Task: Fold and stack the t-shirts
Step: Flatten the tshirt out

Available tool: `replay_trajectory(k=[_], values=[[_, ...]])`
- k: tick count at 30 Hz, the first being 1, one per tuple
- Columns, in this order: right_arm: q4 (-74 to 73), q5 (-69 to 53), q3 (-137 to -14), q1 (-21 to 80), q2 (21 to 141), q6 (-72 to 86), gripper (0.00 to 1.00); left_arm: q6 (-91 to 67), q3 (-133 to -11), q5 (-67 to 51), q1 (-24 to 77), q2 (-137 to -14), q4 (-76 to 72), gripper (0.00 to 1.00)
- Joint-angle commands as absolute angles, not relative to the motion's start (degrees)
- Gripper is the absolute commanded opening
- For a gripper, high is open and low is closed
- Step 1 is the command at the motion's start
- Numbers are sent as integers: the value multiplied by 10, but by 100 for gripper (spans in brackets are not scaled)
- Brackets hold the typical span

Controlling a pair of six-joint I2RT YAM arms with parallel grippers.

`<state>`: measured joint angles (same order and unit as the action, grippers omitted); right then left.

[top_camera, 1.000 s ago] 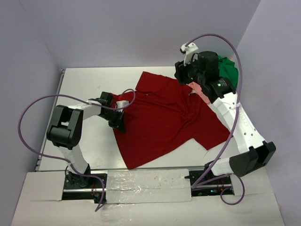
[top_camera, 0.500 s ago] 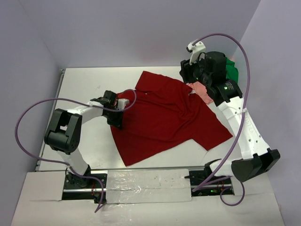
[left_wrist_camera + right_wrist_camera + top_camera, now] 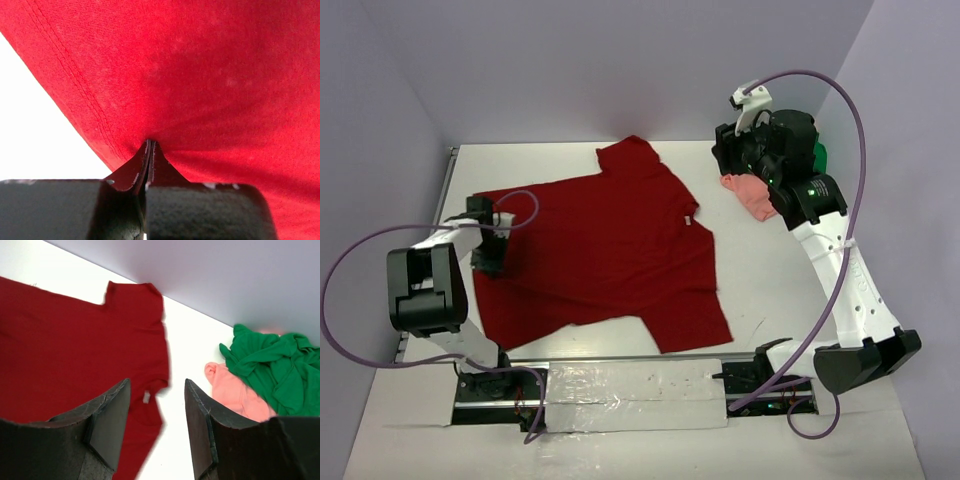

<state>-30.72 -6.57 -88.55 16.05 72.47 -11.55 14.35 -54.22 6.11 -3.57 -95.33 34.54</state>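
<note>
The dark red t-shirt (image 3: 600, 250) lies spread across the table's middle and left, neck (image 3: 692, 218) toward the right. My left gripper (image 3: 485, 252) is shut on its left hem; in the left wrist view the red cloth (image 3: 190, 75) is pinched between the closed fingers (image 3: 148, 165). My right gripper (image 3: 732, 160) is open and empty, held high at the back right; its view shows the red shirt (image 3: 75, 340) below. The pale pink t-shirt (image 3: 752, 195) and the bright green one (image 3: 817, 155) lie bunched at the back right, also in the right wrist view, pink (image 3: 235, 392) and green (image 3: 275, 365).
Purple walls close the back and sides. The table's left edge (image 3: 448, 200) lies close to my left gripper. A white strip (image 3: 620, 385) covers the near edge between the arm bases.
My left gripper has pulled the red shirt leftward across the table, spreading it flatter. My right gripper has stayed about where it was at the back right; the red shirt's move has uncovered more of the pink shirt.
</note>
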Motion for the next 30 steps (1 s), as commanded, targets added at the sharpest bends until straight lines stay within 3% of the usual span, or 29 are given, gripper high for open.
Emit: replay_trajectory(k=[1,5,8,9,12,14,15,17,21,30], values=[[-280,-66,-885,154,724,-107,54,206,-510,119,-93,-967,390,0],[-273,-79,-879,153,736,-98,54,224,-533,53,-105,-955,401,0],[-271,-97,-866,155,757,-103,52,227,-563,-37,-105,-931,416,15],[-271,-99,-855,155,774,-104,50,228,-570,-93,-105,-922,419,33],[-287,-137,-842,155,823,-116,47,220,-598,-168,-104,-883,417,74],[-290,-165,-835,156,852,-115,39,209,-609,-245,-104,-844,396,83],[-291,-176,-831,156,880,-116,22,201,-611,-270,-105,-827,380,86],[-294,-198,-832,158,912,-110,0,155,-600,-319,-104,-774,306,87],[-294,-247,-844,160,991,-108,0,60,-561,-351,-104,-686,163,87],[-310,-315,-856,183,1087,-126,0,7,-558,-324,-105,-619,135,86]])
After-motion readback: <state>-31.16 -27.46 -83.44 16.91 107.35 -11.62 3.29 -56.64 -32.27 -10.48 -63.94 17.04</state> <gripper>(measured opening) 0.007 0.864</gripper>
